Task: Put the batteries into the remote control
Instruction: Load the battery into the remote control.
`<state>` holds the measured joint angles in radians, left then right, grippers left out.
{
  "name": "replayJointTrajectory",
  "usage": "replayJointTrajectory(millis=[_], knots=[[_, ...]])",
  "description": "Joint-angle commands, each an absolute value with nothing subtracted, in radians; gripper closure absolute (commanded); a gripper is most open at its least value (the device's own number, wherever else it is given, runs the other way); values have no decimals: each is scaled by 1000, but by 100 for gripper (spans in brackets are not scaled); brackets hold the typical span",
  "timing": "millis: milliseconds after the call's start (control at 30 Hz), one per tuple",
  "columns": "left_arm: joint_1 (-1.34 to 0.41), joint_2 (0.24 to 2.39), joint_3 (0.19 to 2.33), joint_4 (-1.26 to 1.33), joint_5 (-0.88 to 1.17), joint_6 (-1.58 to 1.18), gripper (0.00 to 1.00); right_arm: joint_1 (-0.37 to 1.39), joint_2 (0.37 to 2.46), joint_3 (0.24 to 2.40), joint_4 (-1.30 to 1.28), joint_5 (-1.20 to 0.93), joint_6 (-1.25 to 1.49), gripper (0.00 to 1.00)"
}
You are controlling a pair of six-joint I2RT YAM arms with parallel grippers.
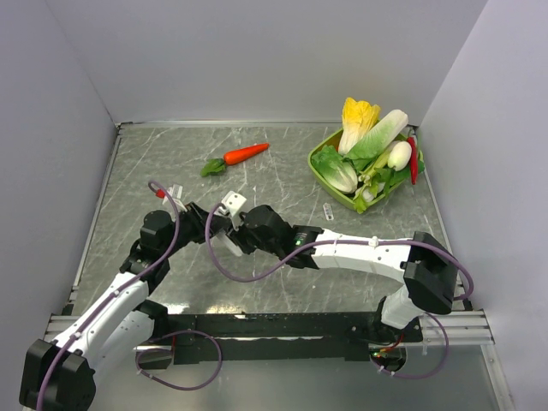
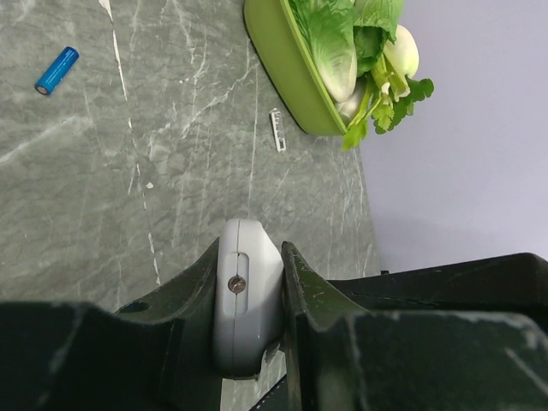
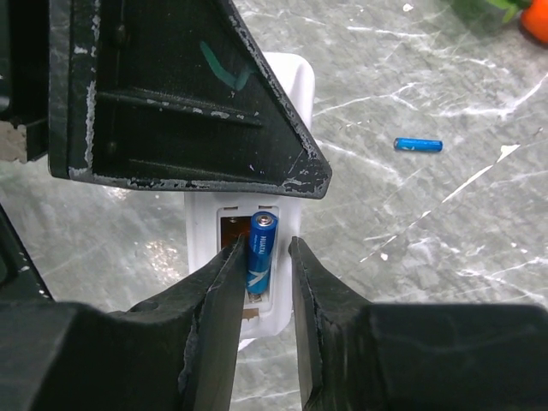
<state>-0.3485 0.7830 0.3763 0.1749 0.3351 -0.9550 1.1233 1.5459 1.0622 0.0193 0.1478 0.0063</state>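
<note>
The white remote control (image 2: 248,300) stands on edge between the jaws of my left gripper (image 2: 250,250), which is shut on it. In the right wrist view its battery compartment (image 3: 229,235) faces the camera. One blue battery (image 3: 261,253) lies in the compartment's right slot; the left slot shows bare metal. My right gripper (image 3: 267,243) straddles that battery. Its left finger (image 3: 224,291) touches the battery, while a gap separates the battery from the right finger (image 3: 312,291). A second blue battery (image 3: 418,145) lies loose on the marble table (image 2: 86,188).
A green basket (image 1: 321,171) of vegetables stands at the back right. An orange carrot (image 1: 246,154) lies at the back middle. A small white strip (image 2: 277,130) rests on the table near the basket. Both arms meet left of centre.
</note>
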Motion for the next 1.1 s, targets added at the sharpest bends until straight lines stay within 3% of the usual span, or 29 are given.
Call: replayJointTrajectory(millis=[0,633,1067], knots=[[-360,765,434,273,436,-988,99,1106,1545,1057,-23,195,-81,68],[-360,792,445,249,440,-966,99,1101,1503,1094,-83,103,-135,54],[-360,819,471,207,434,-951,99,1098,1436,1100,-92,58,-130,34]])
